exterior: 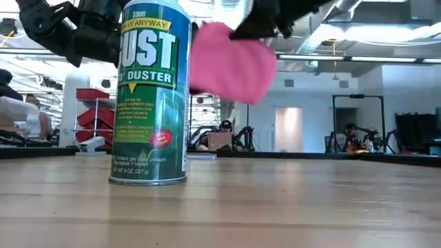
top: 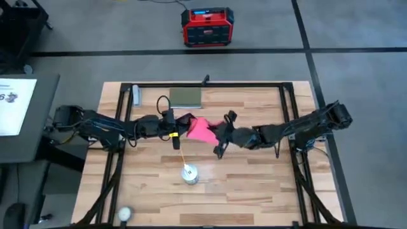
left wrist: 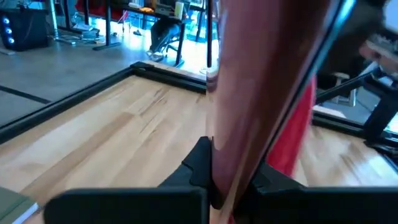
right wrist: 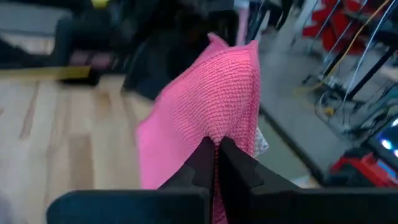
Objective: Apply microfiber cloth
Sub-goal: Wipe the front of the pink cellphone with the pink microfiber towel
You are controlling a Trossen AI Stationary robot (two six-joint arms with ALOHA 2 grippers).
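Above the table's middle, toward 12 o'clock, the cloth (top: 202,129) is being held aloft by the right gripper (top: 216,130), whose fingers are being pressed together on the pink fabric's edge, as is shown in the right wrist view, where the cloth (right wrist: 208,106) is rising from between the closed fingertips. The right arm is being stretched low across the table from 3 o'clock, its wrist bent toward the centre. From 9 o'clock the left arm is being extended likewise, and the left gripper (top: 173,129) is being clamped on a phone (left wrist: 261,93), held upright with its pink back facing the wrist camera. The cloth is being kept just beside the phone, at its 3 o'clock side; whether the two are touching cannot be told. In the low view the cloth (exterior: 231,62) is being seen hanging clear of the wood. A duster can (top: 189,173) is being left standing upright toward 6 o'clock of both grippers, well apart from them. A green pad (top: 186,97) is being left lying near the table's (top: 254,184) 12 o'clock edge.
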